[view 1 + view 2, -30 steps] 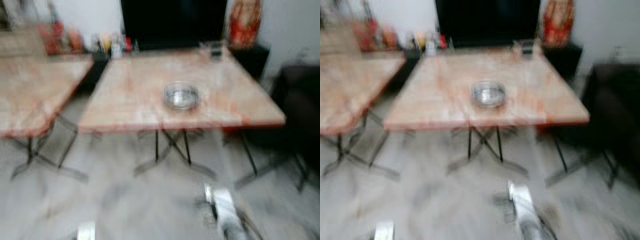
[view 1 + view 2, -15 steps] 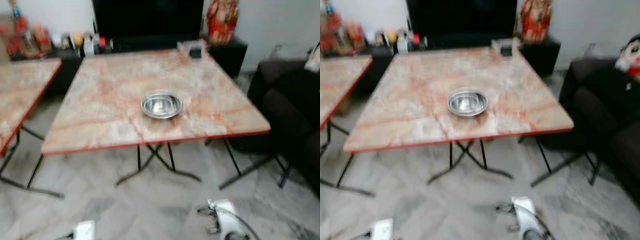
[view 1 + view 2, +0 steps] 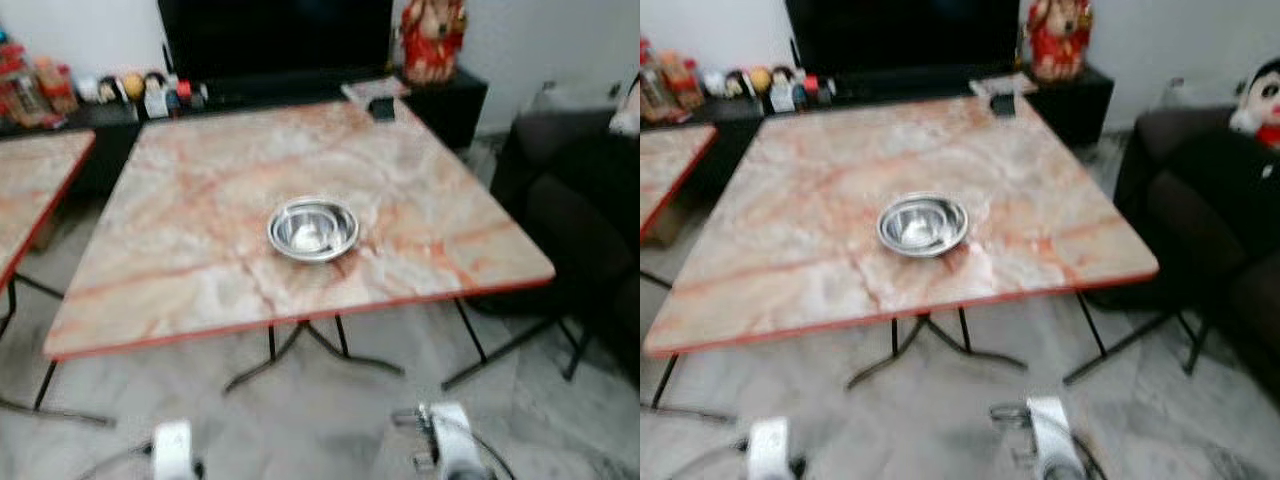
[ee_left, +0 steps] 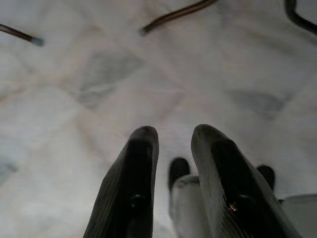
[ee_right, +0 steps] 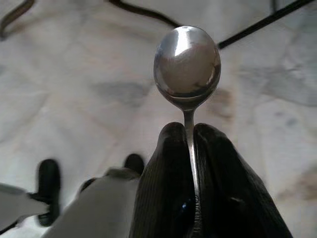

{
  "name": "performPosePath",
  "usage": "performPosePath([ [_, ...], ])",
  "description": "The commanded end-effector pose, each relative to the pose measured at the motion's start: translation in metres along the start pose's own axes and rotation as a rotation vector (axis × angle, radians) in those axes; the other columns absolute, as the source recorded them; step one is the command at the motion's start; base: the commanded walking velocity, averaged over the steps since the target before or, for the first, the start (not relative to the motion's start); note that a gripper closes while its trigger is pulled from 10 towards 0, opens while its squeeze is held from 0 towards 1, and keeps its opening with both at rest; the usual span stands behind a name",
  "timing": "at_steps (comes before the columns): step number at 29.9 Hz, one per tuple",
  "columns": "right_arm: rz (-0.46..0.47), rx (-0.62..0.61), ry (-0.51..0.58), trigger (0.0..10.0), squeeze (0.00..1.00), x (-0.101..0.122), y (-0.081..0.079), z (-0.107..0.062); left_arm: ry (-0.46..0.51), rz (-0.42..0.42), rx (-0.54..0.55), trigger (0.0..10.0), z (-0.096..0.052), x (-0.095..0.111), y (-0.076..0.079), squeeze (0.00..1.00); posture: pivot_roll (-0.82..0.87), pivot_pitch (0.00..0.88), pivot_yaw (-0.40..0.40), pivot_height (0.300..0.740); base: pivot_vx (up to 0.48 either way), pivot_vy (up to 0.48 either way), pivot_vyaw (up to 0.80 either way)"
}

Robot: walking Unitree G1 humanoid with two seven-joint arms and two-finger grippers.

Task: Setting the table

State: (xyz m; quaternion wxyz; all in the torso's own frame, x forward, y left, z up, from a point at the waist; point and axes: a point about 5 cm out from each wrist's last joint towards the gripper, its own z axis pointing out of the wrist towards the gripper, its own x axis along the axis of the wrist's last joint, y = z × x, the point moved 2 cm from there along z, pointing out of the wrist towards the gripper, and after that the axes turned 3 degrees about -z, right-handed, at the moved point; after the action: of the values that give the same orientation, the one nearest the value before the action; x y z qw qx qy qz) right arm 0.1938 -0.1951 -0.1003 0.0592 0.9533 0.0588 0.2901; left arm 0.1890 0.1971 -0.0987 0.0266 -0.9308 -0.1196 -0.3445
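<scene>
A shiny round steel bowl (image 3: 313,229) sits near the front edge of the marble-patterned folding table (image 3: 200,190), seemingly empty. The right gripper (image 5: 190,134) pinches a polished metal spoon (image 5: 187,62) above pale floor; the left gripper (image 4: 171,136) hangs narrowly parted, holding nothing.

The pink-and-orange marbled square table (image 3: 200,200) lies mostly bare; a shiny round steel bowl (image 3: 313,229) at centre frame is the one obstacle on its near half, with open top on every side of it. A small dark object (image 3: 381,108) sits at the upper right corner. A dark sofa (image 3: 590,230) crowds the right edge; a second marbled table (image 3: 30,190) flanks the left.
</scene>
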Motion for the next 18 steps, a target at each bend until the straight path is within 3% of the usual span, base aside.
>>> performPosePath([
  [1,0.006,0.030,0.014,10.0,0.00,0.0049,-0.0112,0.0008,-0.032,0.006,0.035,10.0,-0.0023,-0.0074,-0.0148,0.00,-0.05,0.000,0.018,0.732,0.000,0.000,0.00],
  [15,-0.017,0.048,0.025,10.0,0.00,0.0101,-0.0130,0.0015,-0.026,0.004,0.049,10.0,-0.0026,-0.0074,-0.0159,0.00,-0.04,0.000,0.010,0.732,0.000,0.000,0.00],
  [18,-0.069,0.046,0.017,10.0,0.00,0.0086,-0.0134,0.0014,-0.025,0.005,0.052,10.0,-0.0025,-0.0068,-0.0165,0.00,-0.04,0.000,0.011,0.732,0.265,0.000,0.33],
])
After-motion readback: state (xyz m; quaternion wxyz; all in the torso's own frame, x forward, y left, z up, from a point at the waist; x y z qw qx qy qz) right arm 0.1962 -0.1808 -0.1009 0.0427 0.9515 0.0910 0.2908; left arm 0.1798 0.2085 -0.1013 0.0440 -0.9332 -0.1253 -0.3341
